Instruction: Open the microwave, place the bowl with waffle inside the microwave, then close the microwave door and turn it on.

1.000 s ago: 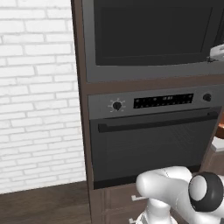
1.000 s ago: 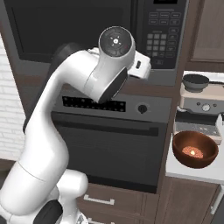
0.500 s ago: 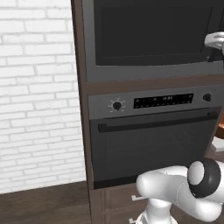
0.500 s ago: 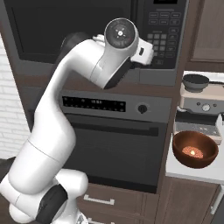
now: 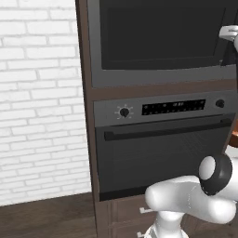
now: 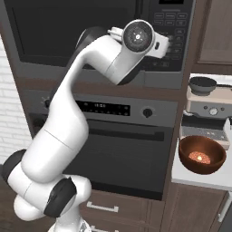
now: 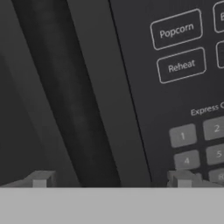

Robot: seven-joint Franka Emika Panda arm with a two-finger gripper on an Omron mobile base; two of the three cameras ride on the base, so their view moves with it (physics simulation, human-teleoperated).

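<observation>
Arm raised since earlier; handle (image 7: pixel 94 100) between jaws, keypad (image 7: pixel 192 87) beside.

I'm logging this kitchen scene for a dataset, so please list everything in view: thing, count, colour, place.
microwave: one, grey frame with dark glass, built into brown cabinetry above the oven
microwave door: one, dark glass, shut
door handle: one, dark vertical bar beside the keypad
keypad: one, dark, with Popcorn, Reheat and number buttons
oven: one, dark grey, below the microwave, with knobs and a horizontal bar handle
bowl: one, brown, on the counter to the right, holding something orange-brown
coffee machine: one, pale grey, behind the bowl
brick wall: one, white, left of the cabinetry
arm: one, white, raised to the microwave
pincer: one, light grey, open, fingertips either side of the handle
</observation>
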